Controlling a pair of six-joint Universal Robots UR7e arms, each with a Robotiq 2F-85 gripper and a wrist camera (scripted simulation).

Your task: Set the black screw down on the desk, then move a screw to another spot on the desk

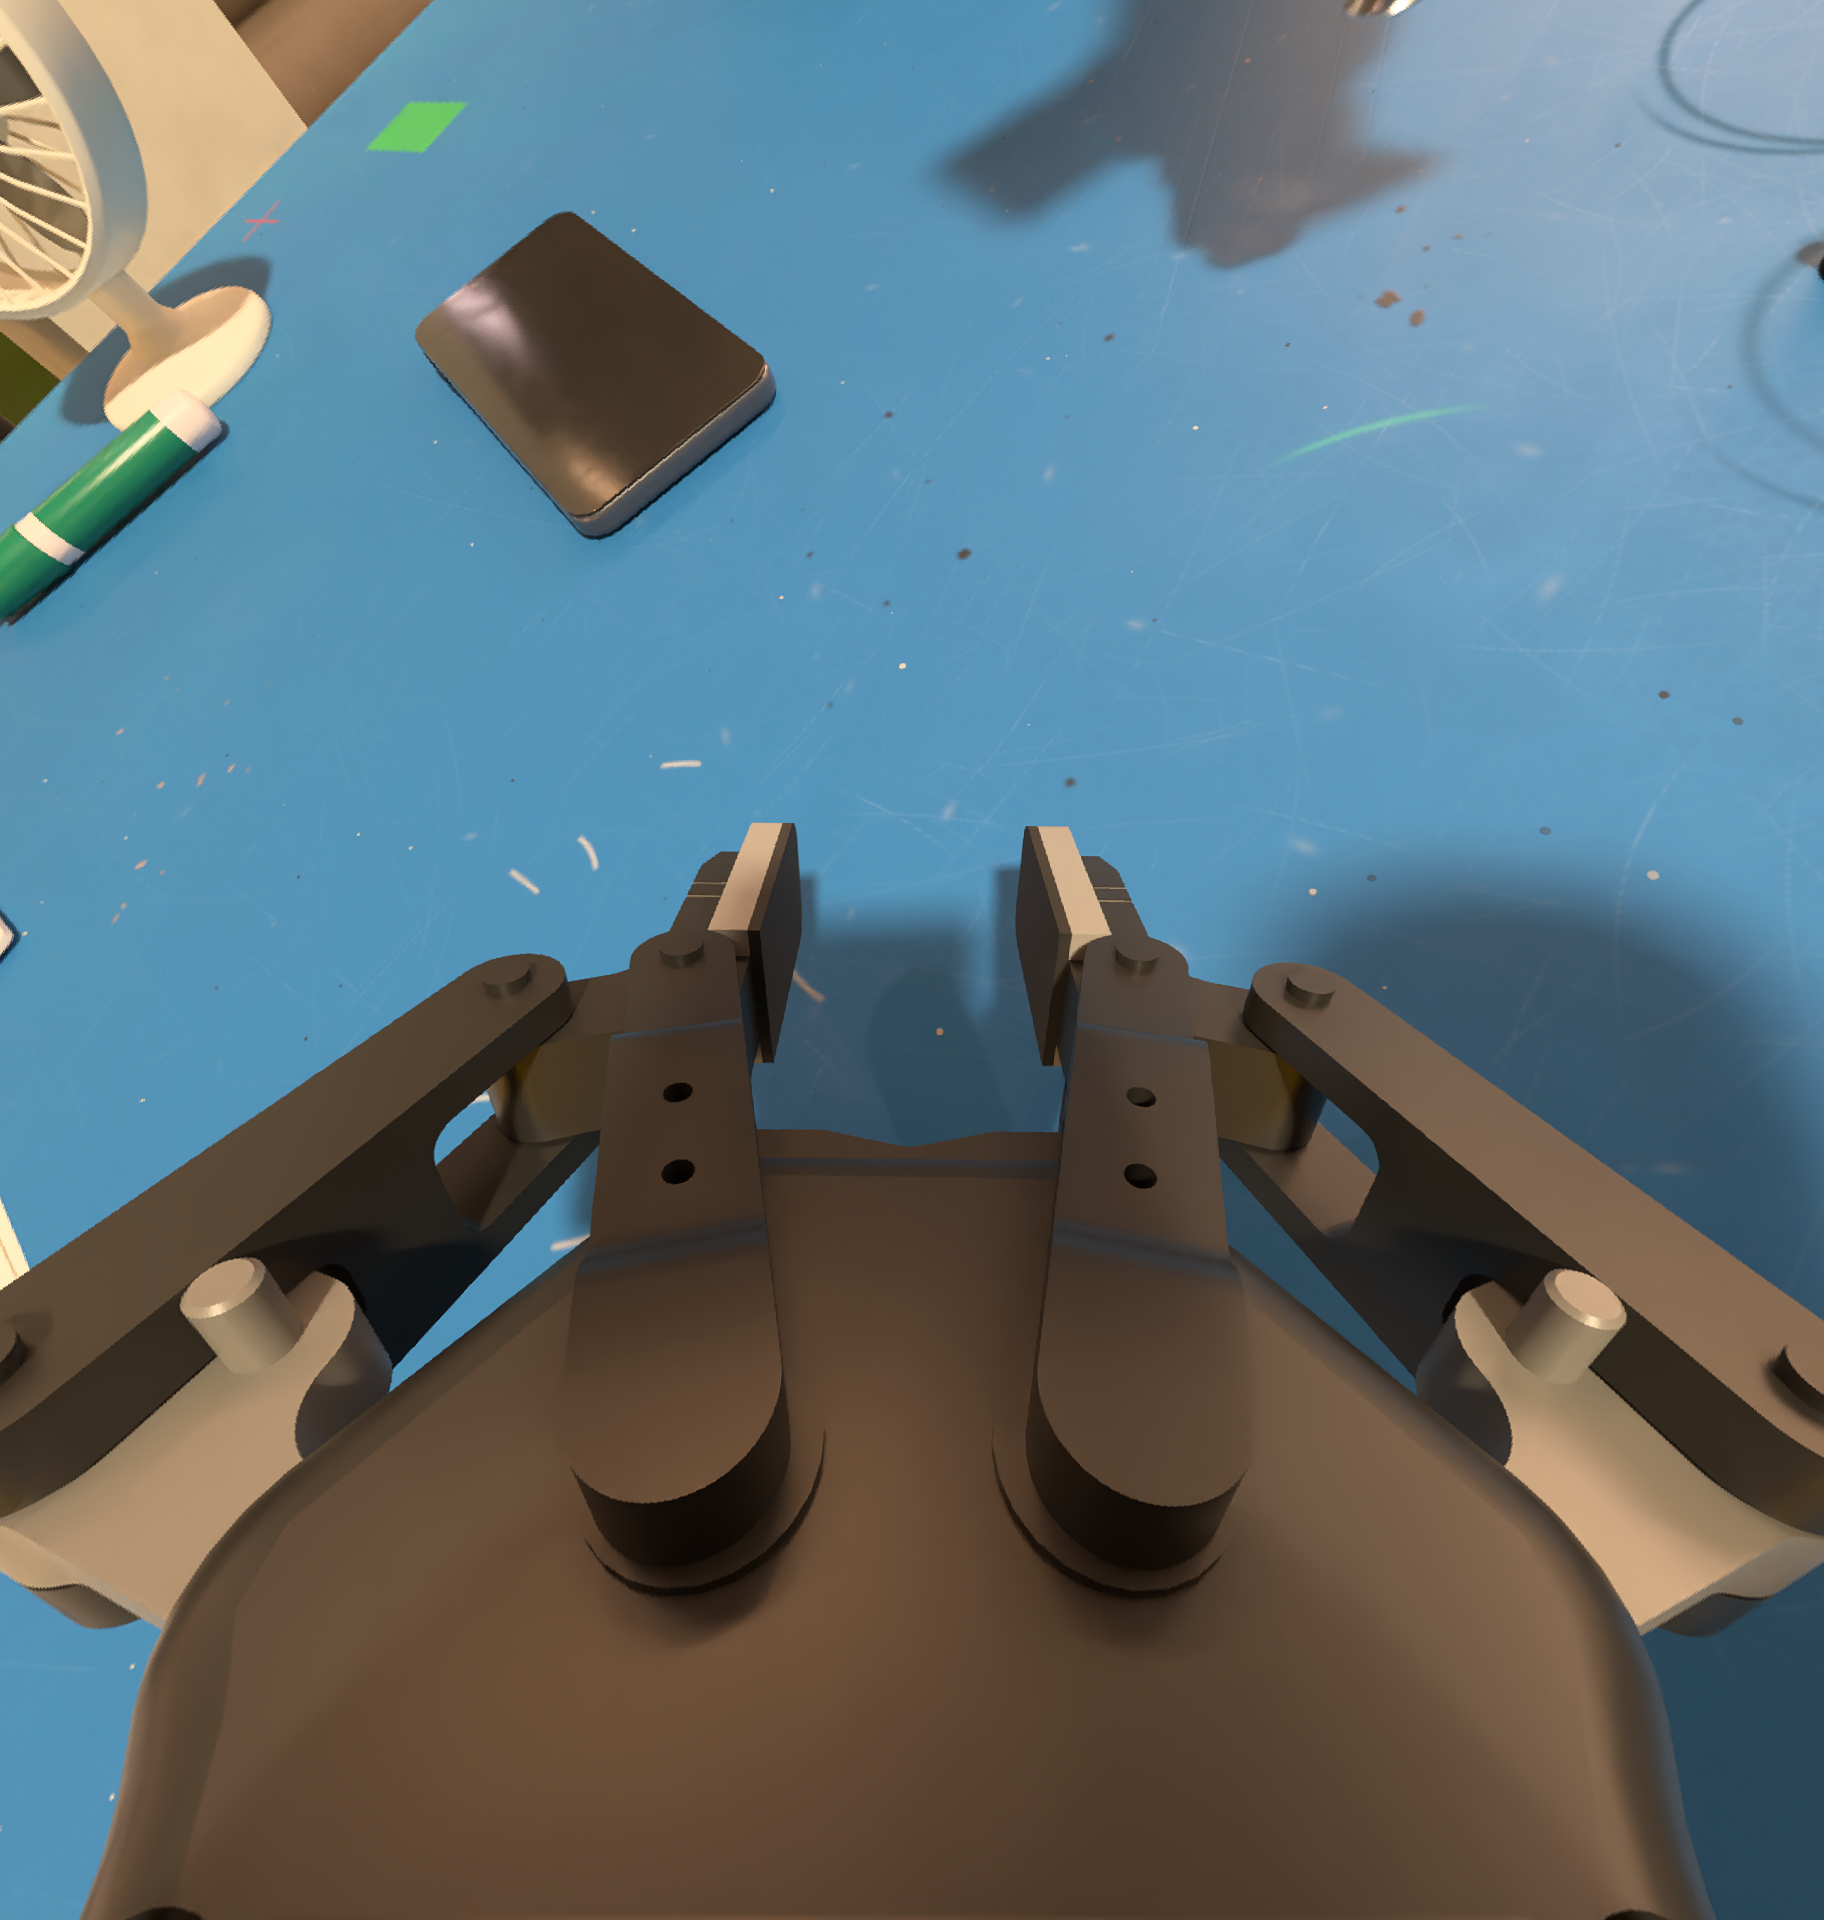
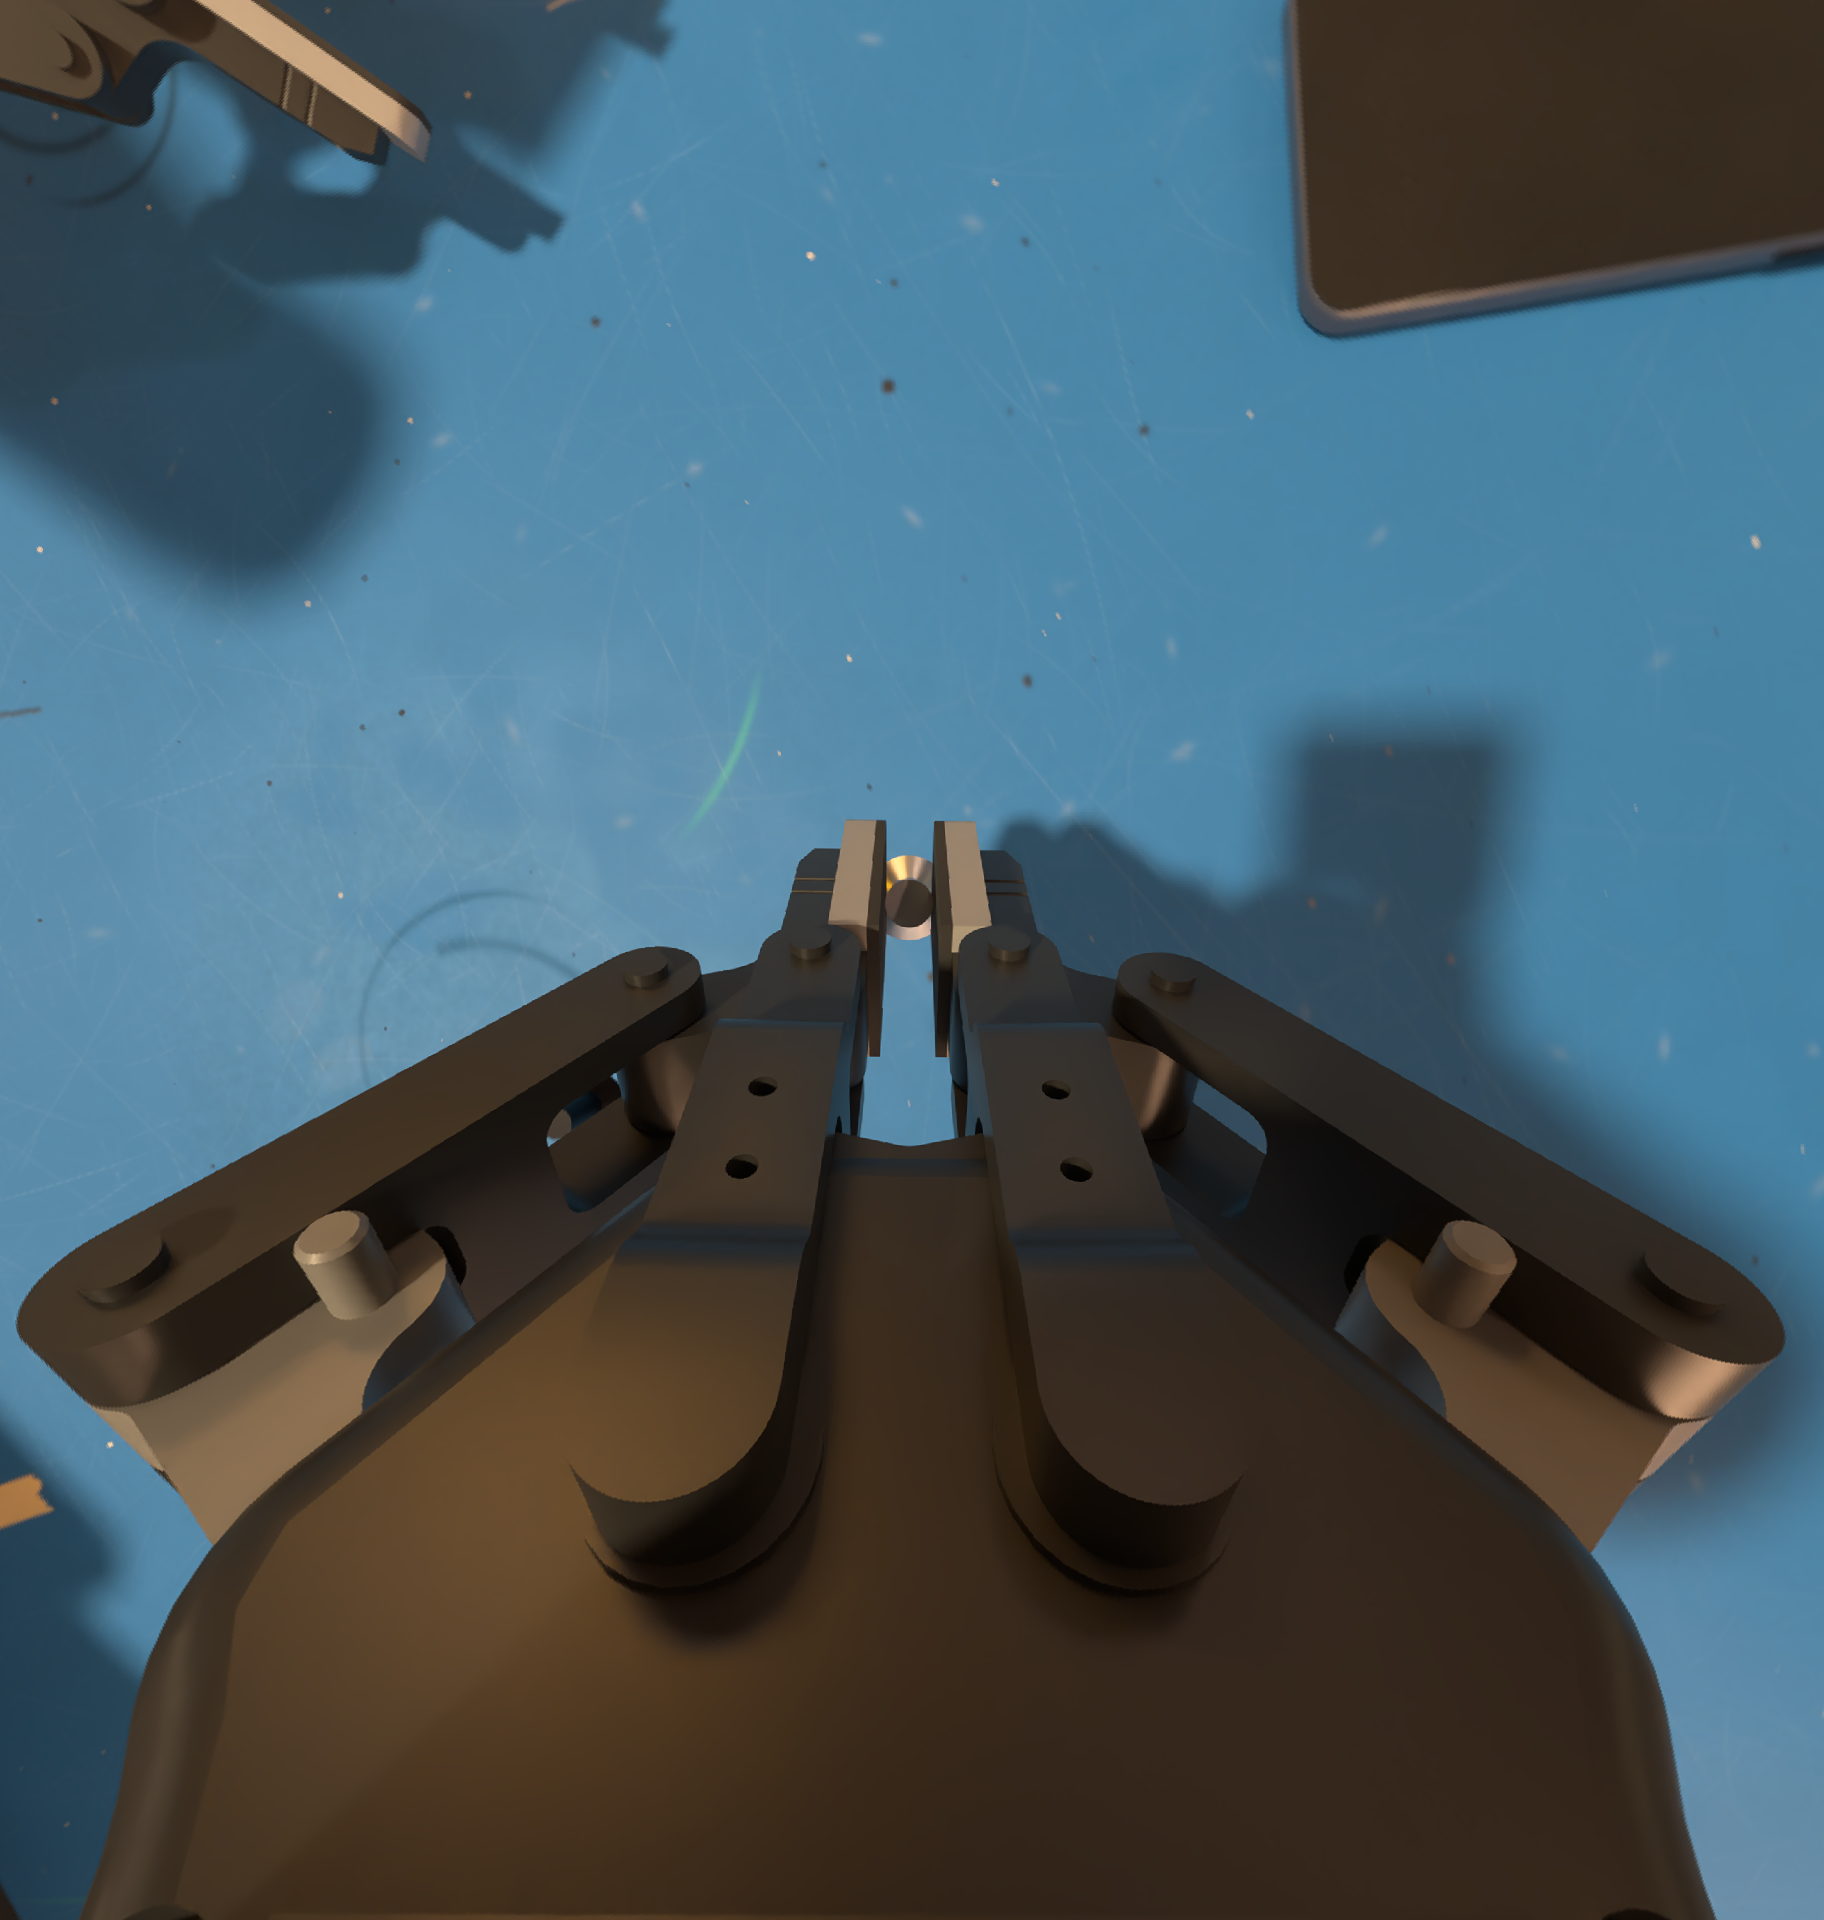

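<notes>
The right claw hangs over the scuffed blue desk, its jaws narrowed onto a small silvery screw, seemingly pinched. A dark pad lies ahead to its right. The left claw gapes wide and empty; ahead to its left lie the pad, a green marker and a white fan.

I work at what looks like an office or workshop desk: a blue top, scuffed with fine scratches, specks and ring marks. On it near me lie a dark flat pad with a pale rim, a green marker with a white cap, and a small white desk fan.
</notes>
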